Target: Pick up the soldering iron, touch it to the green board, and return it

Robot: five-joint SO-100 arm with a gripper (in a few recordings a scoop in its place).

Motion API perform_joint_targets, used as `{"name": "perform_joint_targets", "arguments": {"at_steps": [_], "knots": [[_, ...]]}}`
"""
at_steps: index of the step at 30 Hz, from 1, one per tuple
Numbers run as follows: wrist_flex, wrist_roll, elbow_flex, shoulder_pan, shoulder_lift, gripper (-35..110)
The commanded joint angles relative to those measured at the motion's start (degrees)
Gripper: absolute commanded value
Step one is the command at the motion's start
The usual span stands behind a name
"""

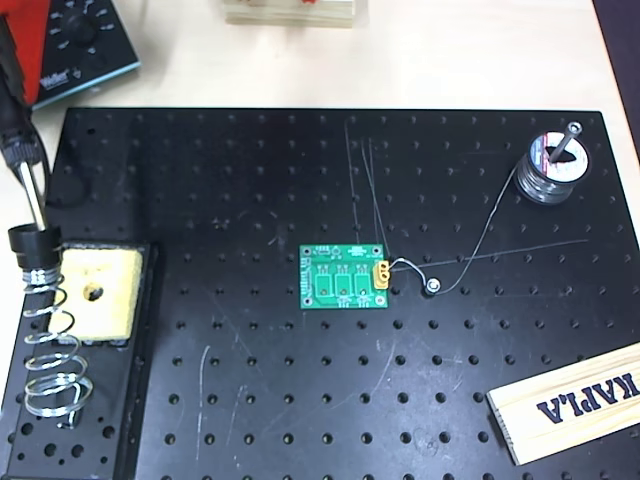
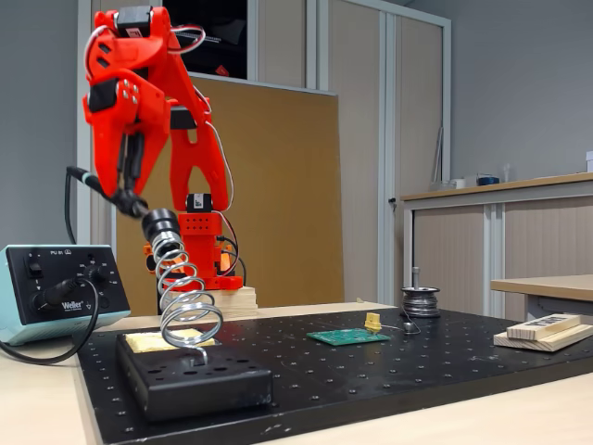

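The soldering iron (image 1: 20, 140) lies slanted at the far left of the overhead view. Its silver shaft (image 1: 35, 200) enters the black collar of the coiled spring holder (image 1: 48, 350). In the fixed view the red gripper (image 2: 125, 185) hangs over the holder, shut on the soldering iron (image 2: 130, 202) at its black handle, and the cable trails off to the left. The green board (image 1: 345, 277) lies flat in the middle of the black perforated plate (image 1: 250, 180), well to the right of the gripper. It shows as a thin green slab (image 2: 347, 336) with a yellow connector at one end.
A yellow sponge (image 1: 95, 290) sits in the holder's black base beside the spring. A solder spool (image 1: 550, 165) stands at the back right, its wire running to the board. A wooden block (image 1: 570, 400) lies at the front right. The Weller station (image 2: 60, 292) stands left of the plate.
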Motion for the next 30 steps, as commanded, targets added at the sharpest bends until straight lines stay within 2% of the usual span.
{"name": "perform_joint_targets", "arguments": {"at_steps": [1,15,21,30], "knots": [[1.3,0.8,-5.7,-1.7,-0.5,0],[1.5,-0.6,-25.2,-11.7,-11.7,0],[0.5,-0.1,-29.0,-16.6,-14.1,0],[0.1,0.6,-32.7,-18.3,-18.9,0]]}}
